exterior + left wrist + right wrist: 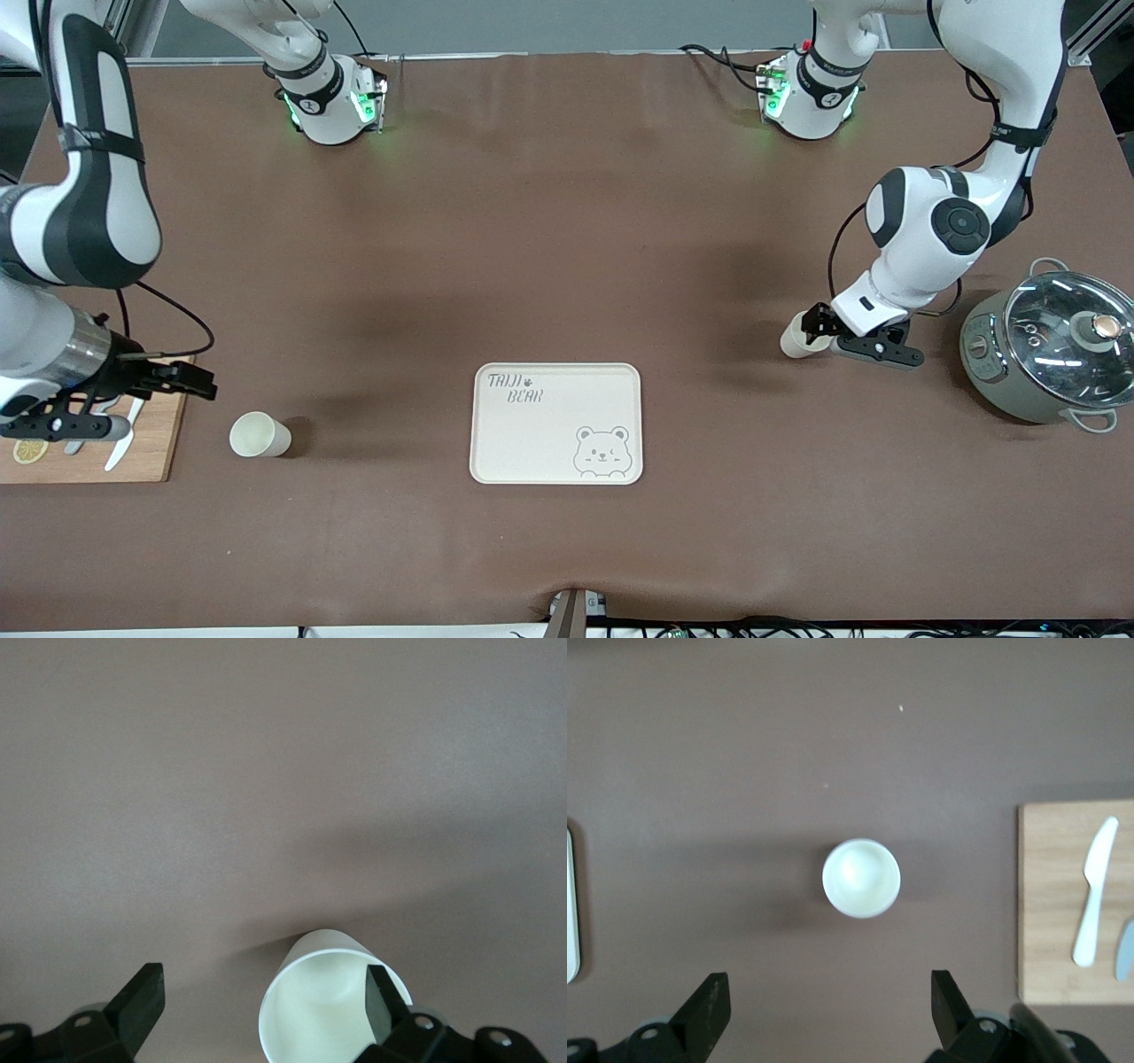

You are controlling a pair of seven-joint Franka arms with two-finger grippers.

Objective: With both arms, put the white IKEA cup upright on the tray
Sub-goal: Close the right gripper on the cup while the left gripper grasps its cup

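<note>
A cream tray [532, 443] with "TAJI BEAR" lettering and a bear face lies mid-table, near the front camera. One white cup [260, 435] sits between the tray and the right arm's end; the right wrist view shows it round from above [861, 878]. My right gripper [202, 383] is open and empty over the cutting board's edge, apart from that cup; it also shows in the right wrist view [828, 979]. A second white cup [797, 338] stands upright toward the left arm's end. My left gripper [815, 326] is open at its mouth [323, 1010], with one finger [381, 1001] across the rim.
A wooden cutting board [146, 447] with a white knife [120, 447] and a lemon slice [29, 450] lies at the right arm's end. A grey pot with a glass lid [1050, 350] stands at the left arm's end, beside the left gripper.
</note>
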